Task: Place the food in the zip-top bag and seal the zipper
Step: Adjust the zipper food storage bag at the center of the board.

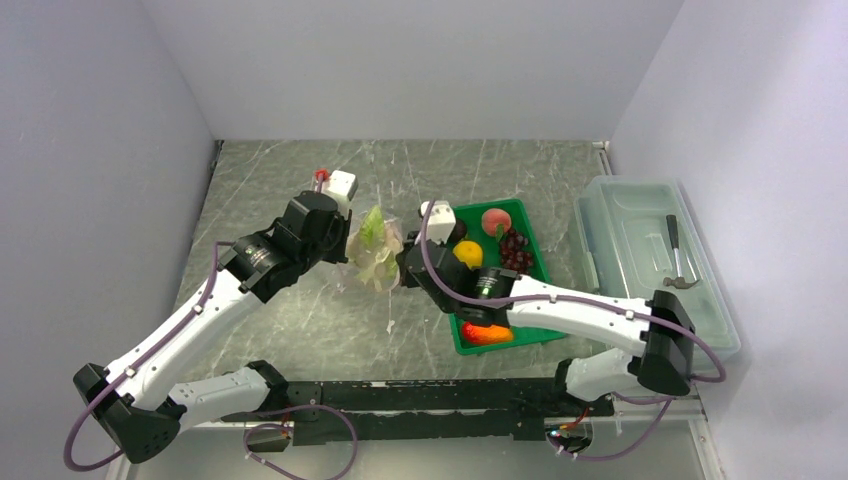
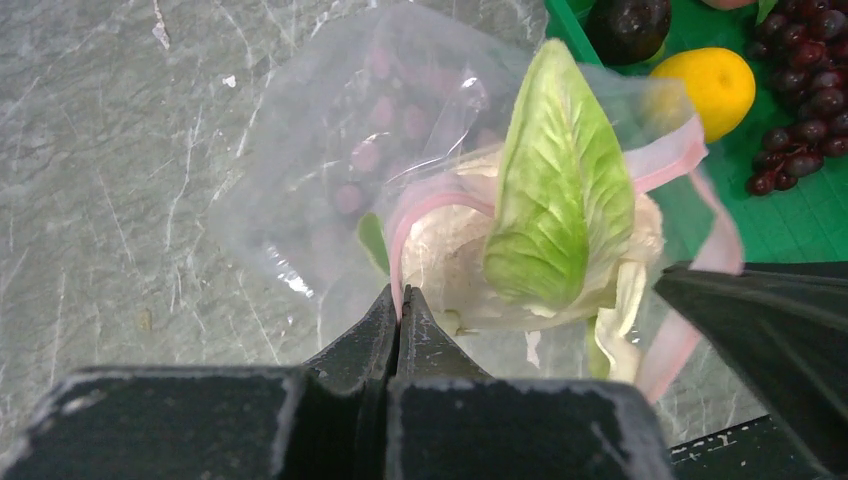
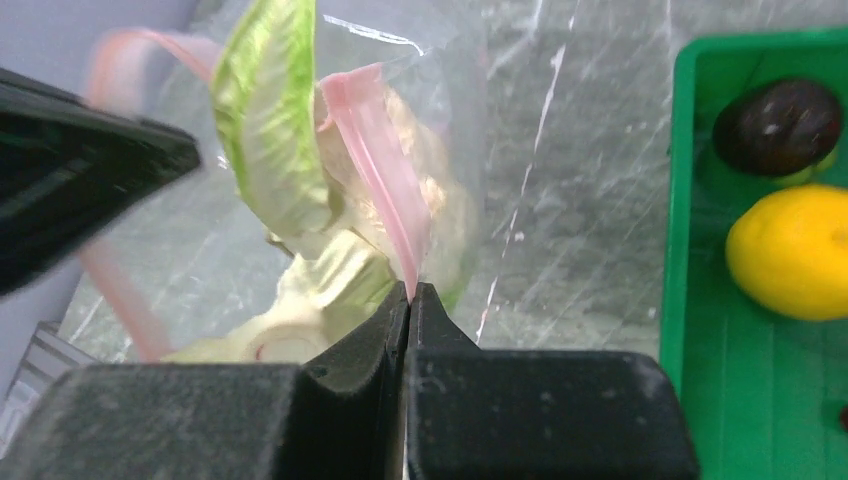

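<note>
The clear zip-top bag (image 1: 372, 262) hangs between my two grippers above the table, its mouth held apart. My left gripper (image 2: 400, 300) is shut on the pink zipper strip (image 2: 405, 235) on one side. My right gripper (image 3: 410, 290) is shut on the pink strip (image 3: 380, 170) on the other side. The pale green lettuce (image 2: 560, 190) sits in the bag's mouth, its leaf tip sticking up; it also shows in the right wrist view (image 3: 270, 130). The lemon (image 1: 468, 254), grape bunch (image 1: 515, 250), dark round fruit (image 3: 778, 125) and red-orange fruit (image 1: 487, 334) lie in the tray.
A green tray (image 1: 530, 215) stands right of the bag, with a pink-red round fruit (image 1: 496, 221) at its back. A large clear lidded box (image 1: 650, 260) with a grey hammer (image 1: 677, 255) on it stands at the far right. Walls close in on both sides.
</note>
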